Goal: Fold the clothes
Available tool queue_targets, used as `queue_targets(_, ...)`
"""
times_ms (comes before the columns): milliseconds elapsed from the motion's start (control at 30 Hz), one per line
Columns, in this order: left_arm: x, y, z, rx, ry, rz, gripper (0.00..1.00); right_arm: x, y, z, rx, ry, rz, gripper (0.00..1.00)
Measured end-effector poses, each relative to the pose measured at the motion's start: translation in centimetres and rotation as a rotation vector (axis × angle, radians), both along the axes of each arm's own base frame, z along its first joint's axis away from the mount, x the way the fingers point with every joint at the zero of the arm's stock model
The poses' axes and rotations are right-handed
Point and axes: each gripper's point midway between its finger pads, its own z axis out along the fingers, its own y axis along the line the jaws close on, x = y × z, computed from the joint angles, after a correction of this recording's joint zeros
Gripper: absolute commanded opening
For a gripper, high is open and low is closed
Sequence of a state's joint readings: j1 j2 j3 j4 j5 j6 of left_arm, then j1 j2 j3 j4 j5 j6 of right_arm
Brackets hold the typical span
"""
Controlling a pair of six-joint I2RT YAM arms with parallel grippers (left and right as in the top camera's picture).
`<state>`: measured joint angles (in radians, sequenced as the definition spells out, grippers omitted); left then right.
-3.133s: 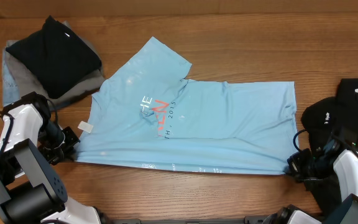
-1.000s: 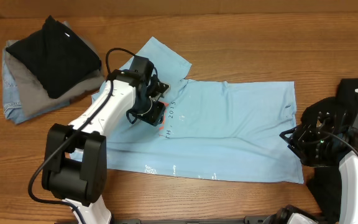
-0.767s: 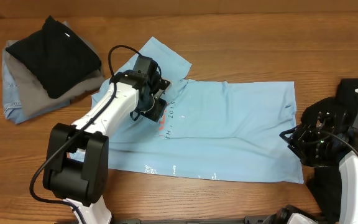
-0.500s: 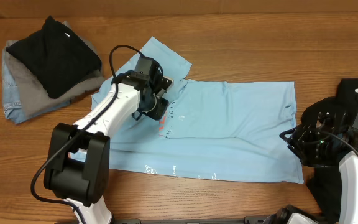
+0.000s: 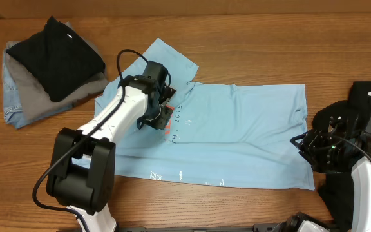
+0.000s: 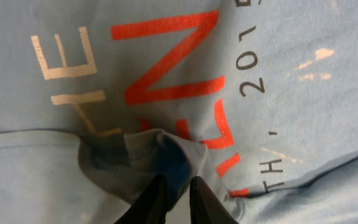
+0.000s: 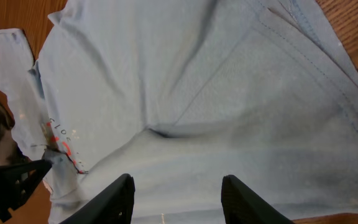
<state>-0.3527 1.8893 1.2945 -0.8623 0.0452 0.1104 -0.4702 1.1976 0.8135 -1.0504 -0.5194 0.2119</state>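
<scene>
The light blue T-shirt (image 5: 237,129) lies spread across the table, with orange-red and white lettering at its chest. My left gripper (image 5: 164,116) is over the lettering. In the left wrist view its fingers (image 6: 174,190) are closing on a small puckered fold of the shirt (image 6: 160,152), next to the red letters. My right gripper (image 5: 299,145) is at the shirt's right edge. In the right wrist view its fingers (image 7: 179,190) are half open and empty above the blue cloth (image 7: 185,81).
A pile of folded clothes sits at the back left, a black garment (image 5: 53,55) on top of grey and blue ones (image 5: 18,106). Another black garment (image 5: 366,103) lies at the right edge. Bare wood shows along the back and front.
My left gripper left the shirt's lower-left corner, came to the chest lettering and is closing on a fold there. My right gripper let go of the lower-right hem and moved up and away.
</scene>
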Motion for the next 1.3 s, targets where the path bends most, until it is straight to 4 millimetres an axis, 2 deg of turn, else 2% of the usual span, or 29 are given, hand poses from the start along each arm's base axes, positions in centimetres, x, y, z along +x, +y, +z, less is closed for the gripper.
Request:
queue_targets(267, 0.0, -0.3, -3.0, -0.007, -0.066, -0.003, 0.11, 0.0, 0.0, 0.0, -0.003, 0.002, -0.001, 0.49)
queue_targets(300, 0.2, -0.5, -3.0, -0.012, -0.077, -0.005, 0.15, 0.0, 0.0, 0.0, -0.003, 0.002, -0.001, 0.49)
queue_targets(367, 1.4, -1.5, -2.7, -0.047, -0.132, -0.008, 0.38, 0.0, 0.0, 0.0, -0.003, 0.003, -0.001, 0.49)
queue_targets(433, 1.9, -2.1, -2.5, -0.063, -0.154, -0.007, 0.44, -0.1, 0.0, -0.1, -0.002, 0.005, -0.001, 0.49)
queue_targets(533, 1.8, -2.2, -2.5, -0.072, -0.15, -0.005, 0.48, -0.2, 0.0, -0.1, -0.001, 0.01, -0.001, 0.49)
queue_targets(733, 0.1, -1.5, -1.9, -0.031, -0.053, 0.001, 0.44, -0.2, 0.0, -0.1, -0.002, 0.011, -0.001, 0.49)
queue_targets(833, 0.1, -0.2, -0.6, 0.043, -0.035, 0.023, 0.49, -0.2, -0.1, -0.1, -0.006, 0.013, -0.002, 0.49)
queue_targets(900, 0.9, 0.5, 0.2, 0.081, -0.057, 0.043, 0.56, -0.3, -0.2, -0.2, -0.015, 0.018, -0.004, 0.49)
queue_targets(1033, 2.5, 2.7, 1.3, 0.121, -0.1, 0.107, 0.75, -0.4, -0.4, -0.4, -0.03, 0.024, -0.005, 0.5)
queue_targets(1067, 2.6, 3.1, 1.4, 0.124, -0.103, 0.117, 0.76, -0.4, -0.5, -0.4, -0.031, 0.025, -0.005, 0.5)
queue_targets(1167, 2.9, 5.6, 1.5, 0.14, -0.092, 0.186, 0.87, -0.4, -0.5, -0.4, -0.036, 0.028, -0.006, 0.53)
queue_targets(1200, 3.0, 7.5, 1.5, 0.146, -0.078, 0.237, 0.87, -0.4, -0.6, -0.4, -0.039, 0.028, -0.006, 0.54)
queue_targets(1300, 3.0, 10.1, 1.3, 0.089, -0.041, 0.327, 0.86, -0.4, -0.6, -0.4, -0.04, 0.029, -0.006, 0.54)
